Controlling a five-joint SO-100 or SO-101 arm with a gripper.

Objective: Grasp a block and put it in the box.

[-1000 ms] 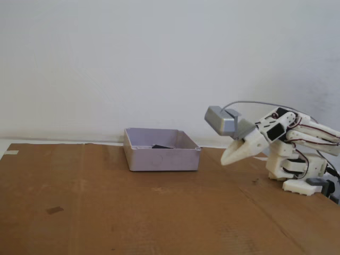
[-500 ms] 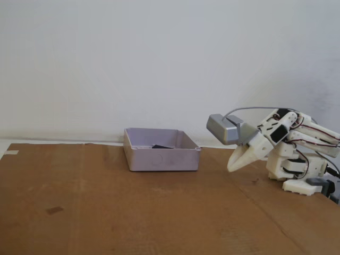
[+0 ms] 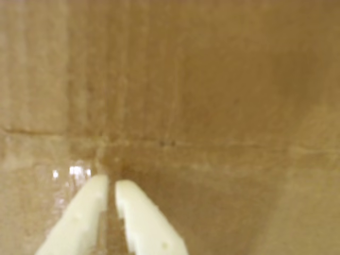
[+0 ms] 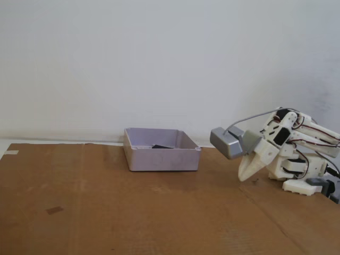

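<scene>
Lowered and drawn back toward the cardboard-covered tabletop's [image 4: 106,212] right edge, white two-finger jaws nearly together, empty. Small matte black block [image 4: 161,146] inside shallow lavender-grey plastic box [image 4: 162,159] near far edge.

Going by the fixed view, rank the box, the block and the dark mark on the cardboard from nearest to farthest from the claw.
Measured from the claw, at the right of the fixed view:
1. The box, to its left, near the wall.
2. The block, inside the box, toward its back.
3. The dark mark, far left on the cardboard.
</scene>
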